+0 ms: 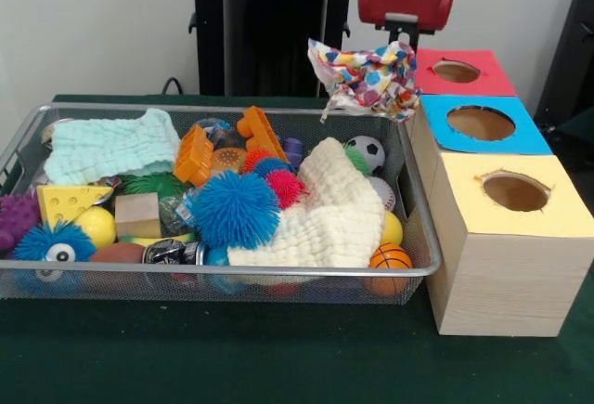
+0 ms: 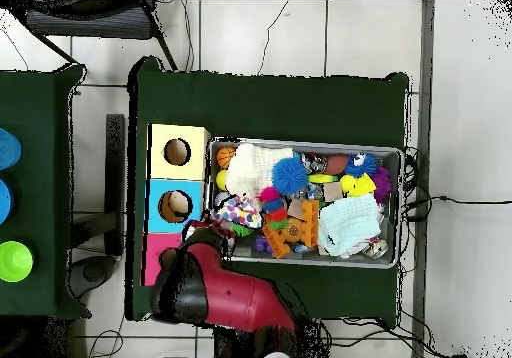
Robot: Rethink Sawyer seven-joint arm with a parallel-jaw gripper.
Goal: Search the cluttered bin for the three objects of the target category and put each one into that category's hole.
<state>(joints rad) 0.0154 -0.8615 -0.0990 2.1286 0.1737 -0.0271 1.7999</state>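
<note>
Tool [image 1: 401, 44] clamped on spotted wrapper [image 1: 367, 77], dangling above wire bin [image 1: 422, 228] far corner, just beside blue-surround hole [image 1: 481, 123]. Yellow-surround hole [image 1: 515, 191] sits nearer camera, well apart from wrapper.

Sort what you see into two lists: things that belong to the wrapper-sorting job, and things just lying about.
Job: spotted wrapper hanging under the hand; wire bin; blue hole.

Lying about: cream cloth, mint cloth, blue spiky ball, football, yellow hole, red hole.
</note>
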